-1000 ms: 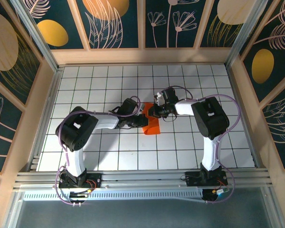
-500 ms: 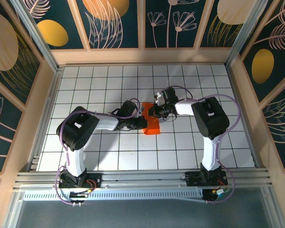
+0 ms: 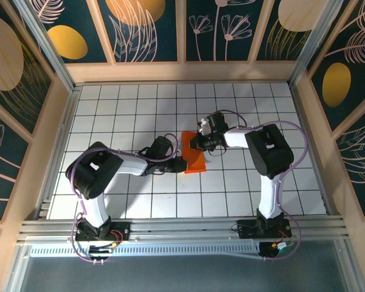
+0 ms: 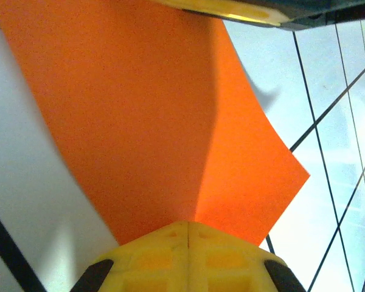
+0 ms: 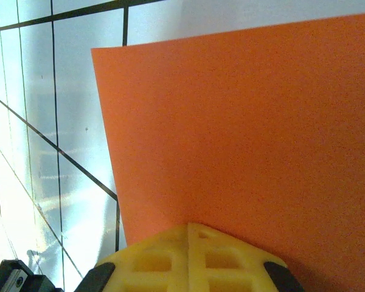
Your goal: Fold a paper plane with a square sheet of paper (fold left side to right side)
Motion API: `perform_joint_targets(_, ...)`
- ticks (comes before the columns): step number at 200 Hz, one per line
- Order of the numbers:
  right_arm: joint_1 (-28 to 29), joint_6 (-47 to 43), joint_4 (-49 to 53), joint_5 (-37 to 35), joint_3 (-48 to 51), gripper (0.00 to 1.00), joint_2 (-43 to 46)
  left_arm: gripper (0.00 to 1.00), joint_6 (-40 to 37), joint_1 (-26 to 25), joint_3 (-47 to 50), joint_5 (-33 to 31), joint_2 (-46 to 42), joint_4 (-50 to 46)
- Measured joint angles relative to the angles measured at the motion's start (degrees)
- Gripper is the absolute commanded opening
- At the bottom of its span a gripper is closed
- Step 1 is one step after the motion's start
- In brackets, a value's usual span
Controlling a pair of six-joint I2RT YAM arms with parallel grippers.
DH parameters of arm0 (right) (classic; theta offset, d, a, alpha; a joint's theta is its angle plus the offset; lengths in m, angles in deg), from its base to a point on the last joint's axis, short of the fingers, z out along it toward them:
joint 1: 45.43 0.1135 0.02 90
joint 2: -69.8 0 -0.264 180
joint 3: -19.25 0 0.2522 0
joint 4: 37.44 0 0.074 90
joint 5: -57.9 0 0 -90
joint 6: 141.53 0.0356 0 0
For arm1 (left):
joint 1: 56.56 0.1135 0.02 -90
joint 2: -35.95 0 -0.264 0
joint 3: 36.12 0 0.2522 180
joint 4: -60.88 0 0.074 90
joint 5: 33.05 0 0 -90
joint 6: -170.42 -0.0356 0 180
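The paper (image 3: pixel 196 160) sits mid-way across the desk (image 3: pixel 231 188), folded in half under 2 shut grips. The left claw (image 4: pixel 188 238) is clenched and sliding along its left edge toward the front, likely to press the crease. The right claw (image 5: pixel 190 240) presses down on top of the paper, seemingly as an anchor.
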Motion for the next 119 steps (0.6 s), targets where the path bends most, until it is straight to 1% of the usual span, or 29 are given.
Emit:
perform_joint_targets(45,0.0,-0.11,-0.02,0.0,0.04,0.0,0.0,0.02,0.0,-0.48,1.57,-0.17,-0.83,1.4)
perform_joint_targets(119,0.0,-0.11,-0.07,0.0,0.09,0.0,0.0,0.03,-0.96,-1.7,2.12,-1.6,-1.9,0.02)
